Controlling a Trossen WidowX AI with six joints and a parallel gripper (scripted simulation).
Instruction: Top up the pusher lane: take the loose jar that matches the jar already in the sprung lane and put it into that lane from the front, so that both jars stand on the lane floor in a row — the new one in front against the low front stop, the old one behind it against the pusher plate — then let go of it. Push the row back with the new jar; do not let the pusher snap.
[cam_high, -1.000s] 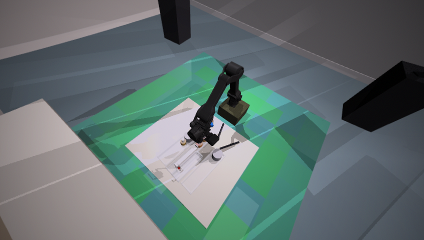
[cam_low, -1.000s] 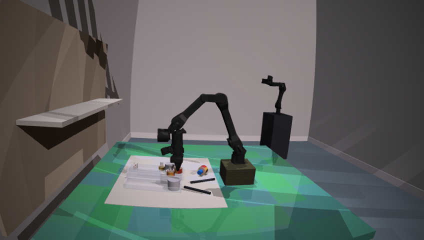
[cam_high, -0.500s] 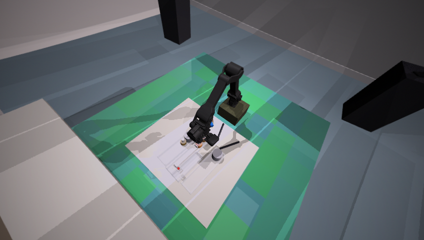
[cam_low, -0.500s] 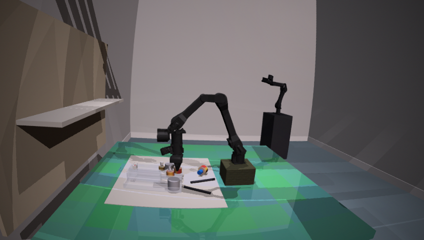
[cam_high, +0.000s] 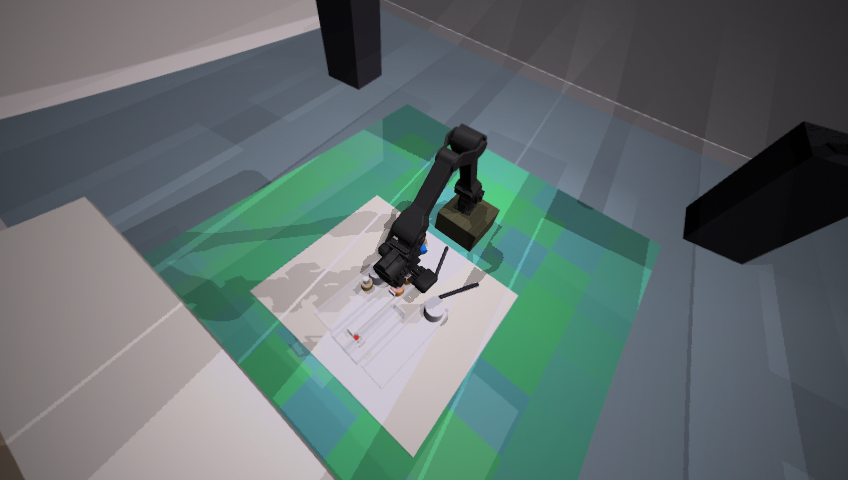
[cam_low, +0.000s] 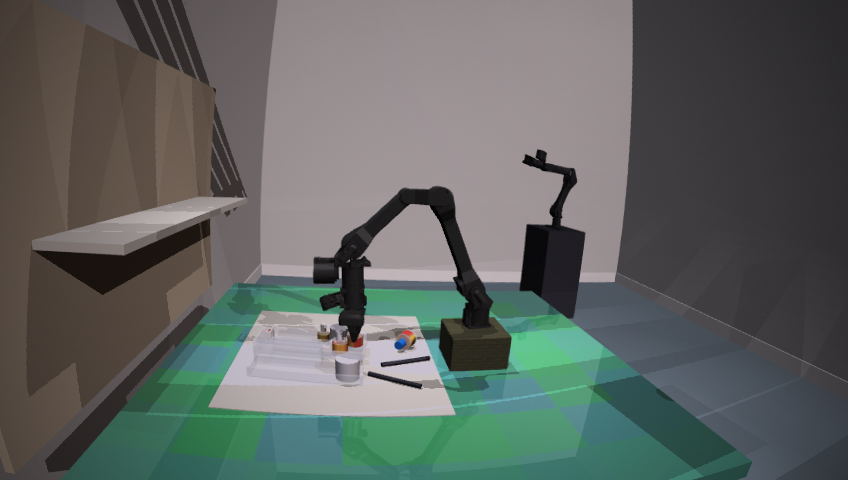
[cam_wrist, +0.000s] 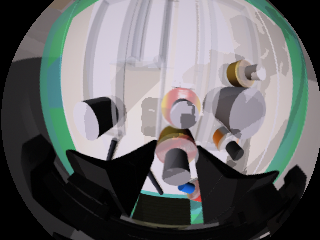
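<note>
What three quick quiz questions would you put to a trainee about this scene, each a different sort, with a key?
1. True or false: the gripper is shut on a jar.
2. How many black rods lie on the white mat? A one, B two, C four.
3. Fill in: the grey cylinder stands ____ (upright or tipped over).
Key: 1 true; 2 B; 3 upright.
</note>
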